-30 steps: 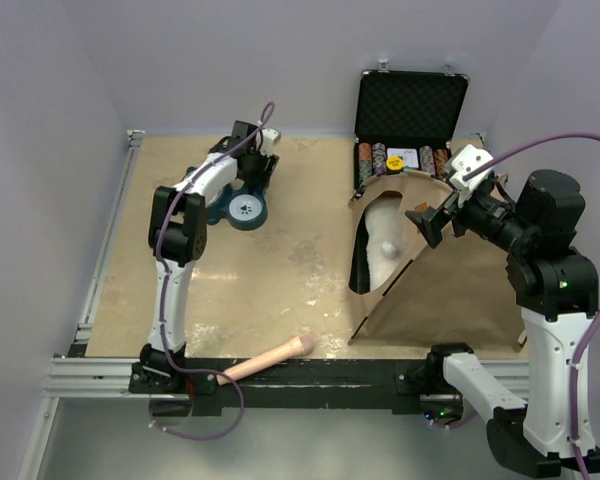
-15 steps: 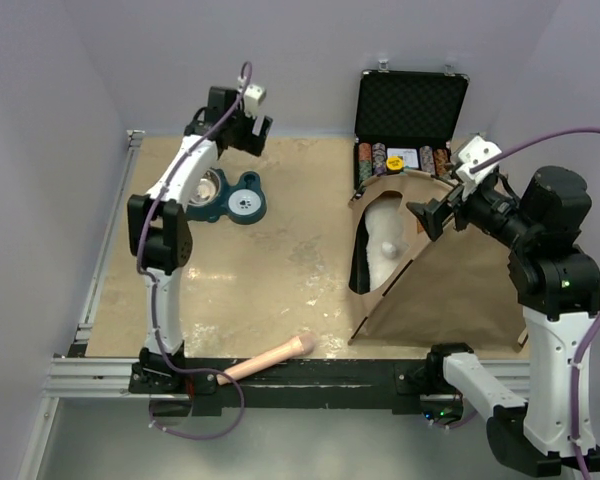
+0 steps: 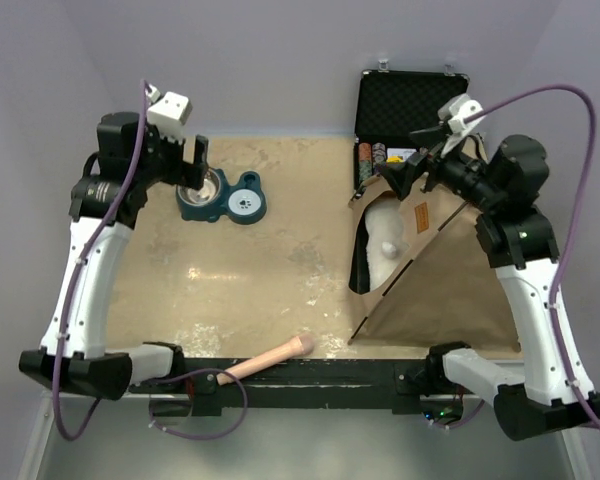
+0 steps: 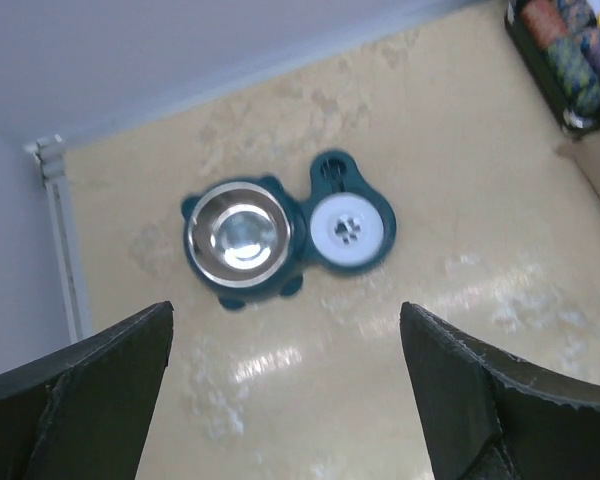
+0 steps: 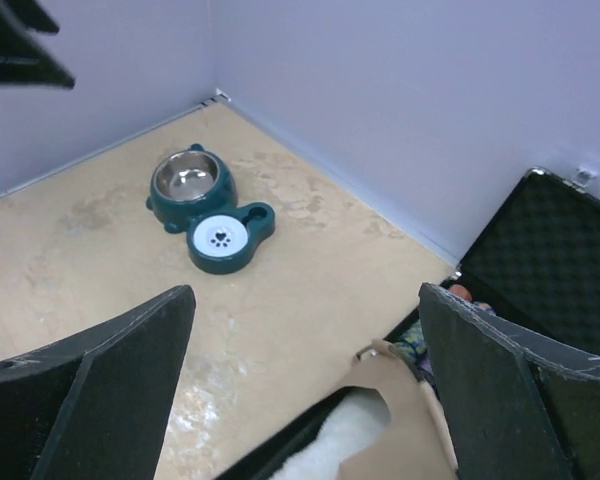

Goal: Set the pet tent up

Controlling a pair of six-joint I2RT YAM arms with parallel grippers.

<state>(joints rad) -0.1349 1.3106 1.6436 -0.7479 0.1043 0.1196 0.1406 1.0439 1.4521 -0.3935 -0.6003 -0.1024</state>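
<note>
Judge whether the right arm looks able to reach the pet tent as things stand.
Probably yes: the right gripper hangs open close over the top of the pet tent, and nothing shows between them.

Far left on your table sits a teal feeder: a steel bowl beside a white paw-print dish. Far right, an open black case shows poker chips, with a fluffy white pillow near it. A pinkish rod, perhaps a toy, lies at the near edge.
</note>
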